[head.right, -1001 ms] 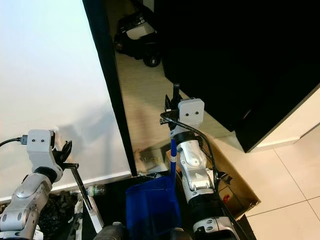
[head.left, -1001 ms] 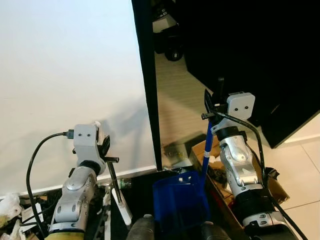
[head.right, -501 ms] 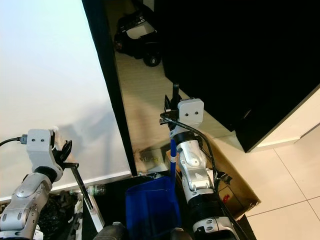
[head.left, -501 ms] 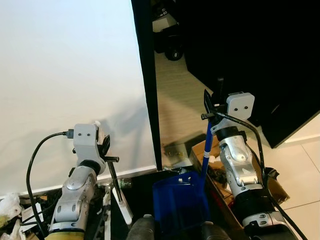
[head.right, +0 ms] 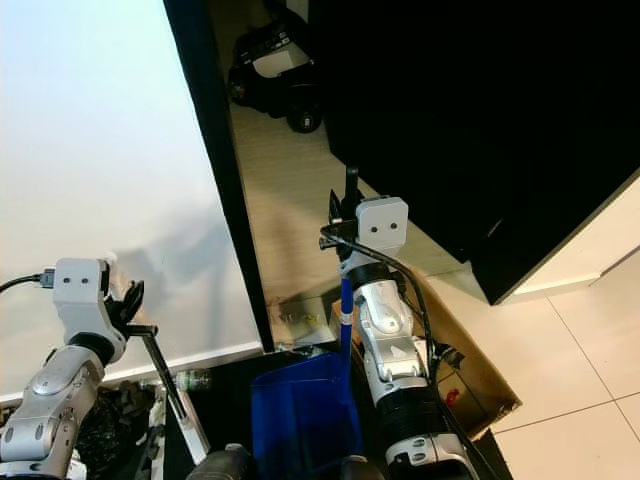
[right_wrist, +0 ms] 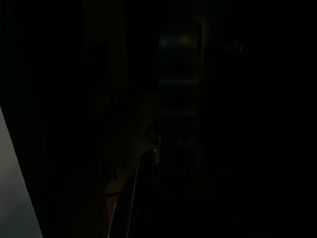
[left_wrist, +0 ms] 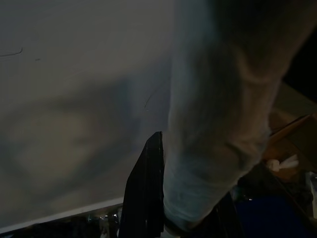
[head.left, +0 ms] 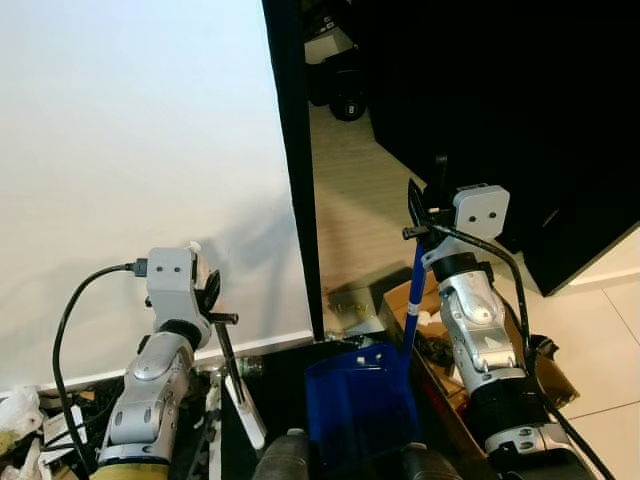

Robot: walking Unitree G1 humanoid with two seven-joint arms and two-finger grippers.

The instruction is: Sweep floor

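The right pincer [head.left: 425,215] is raised in front of the robot and closed around the top of a blue handle [head.left: 411,300]. That handle runs straight down from the pincer to a blue dustpan [head.left: 360,405], which hangs low between the two arms, just above the robot's knees. The dustpan's open bin looks dark blue inside; whether anything lies in it cannot be told.

The left pincer [head.left: 212,300] is lower, close to the white wall [head.left: 140,140]. A thin dark broom stick [head.left: 226,355] comes out just beside it and slants down to a white lower part [head.left: 246,412] near the floor. In the left wrist view the stick is a pale blurred bar [left_wrist: 218,124] pressed against a black finger [left_wrist: 146,193], so this pincer is clamped on the broom.

A black door frame [head.left: 295,170] stands upright between the white wall and a strip of wooden floor [head.left: 350,190]. Beyond it, at the top, sits a dark wheeled machine [head.right: 275,75].

To the right of the dustpan, beside the right arm, lies an open cardboard box [head.right: 480,375] with dark odds and ends inside. Near the left arm, at the foot of the wall, crumpled litter and bags [head.left: 22,420] lie on the floor. White tiles [head.left: 600,340] show at the far right. The right wrist view is almost black.
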